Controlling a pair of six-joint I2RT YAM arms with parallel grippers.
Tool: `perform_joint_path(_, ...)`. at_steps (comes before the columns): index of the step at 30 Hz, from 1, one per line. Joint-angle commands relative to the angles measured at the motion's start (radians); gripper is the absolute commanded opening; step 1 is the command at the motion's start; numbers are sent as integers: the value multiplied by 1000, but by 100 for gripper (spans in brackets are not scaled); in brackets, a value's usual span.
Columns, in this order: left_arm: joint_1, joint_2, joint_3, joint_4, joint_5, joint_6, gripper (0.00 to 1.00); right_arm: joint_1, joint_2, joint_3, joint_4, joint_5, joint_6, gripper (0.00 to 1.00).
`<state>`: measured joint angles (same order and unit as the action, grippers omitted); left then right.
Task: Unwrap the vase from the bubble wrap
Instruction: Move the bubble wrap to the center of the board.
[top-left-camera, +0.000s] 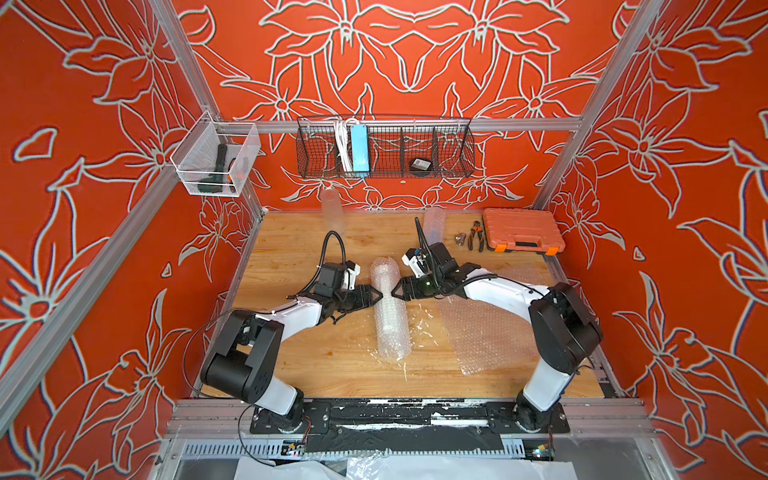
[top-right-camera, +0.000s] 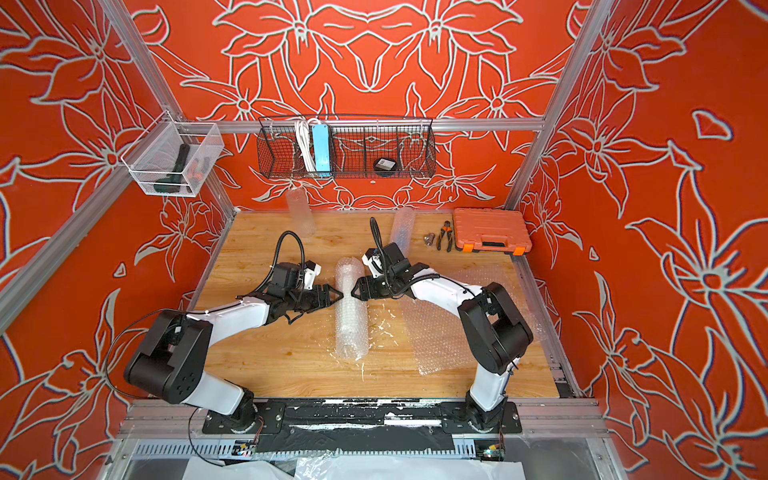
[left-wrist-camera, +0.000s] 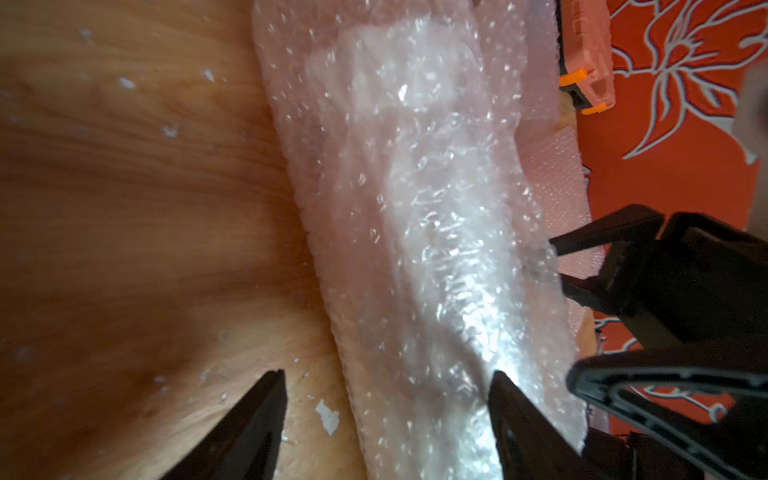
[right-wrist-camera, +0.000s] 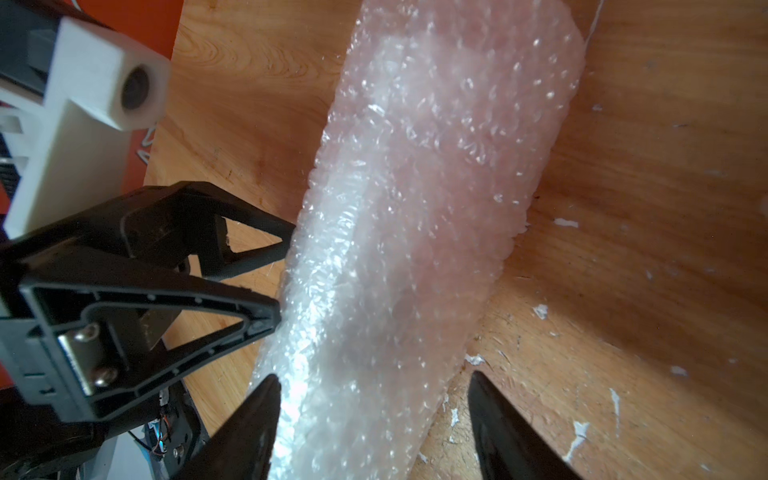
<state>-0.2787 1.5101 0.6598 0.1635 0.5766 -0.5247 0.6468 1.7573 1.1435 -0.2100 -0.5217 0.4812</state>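
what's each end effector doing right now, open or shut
left end effector: open, tips against the bubble wrap roll, holding nothing
right end effector: open, holding nothing

You cannot see what lies inside the rolled bubble wrap (top-left-camera: 388, 309) on the table (top-left-camera: 299, 365). Its layers cloud it over in both top views and both wrist views. The left wrist view is blurred, and the picture's edge cuts off the fingers (left-wrist-camera: 249, 428) of the left hand (left-wrist-camera: 387, 373). The right wrist view crops the right hand (right-wrist-camera: 374, 375) likewise. The right arm (top-left-camera: 498, 291) hides part of the flat sheet (top-left-camera: 486, 332). The metal thing (top-left-camera: 459, 239) beside the pliers (top-left-camera: 476, 236) is too small to name.
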Motion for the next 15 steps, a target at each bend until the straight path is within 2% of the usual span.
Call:
perform_joint_path(1, -24, -31, -18, 67, 71, 0, 69, 10, 22, 11, -14, -17, -14, 67)
perform_joint_path(6, -73, -72, -58, 35, 54, 21, 65, 27, 20, -3, -33, -19, -38, 62)
perform_joint_path(15, -177, -194, -171, 63, 40, -38, 58, 51, -65, -115, -23, -4, -29, 57)
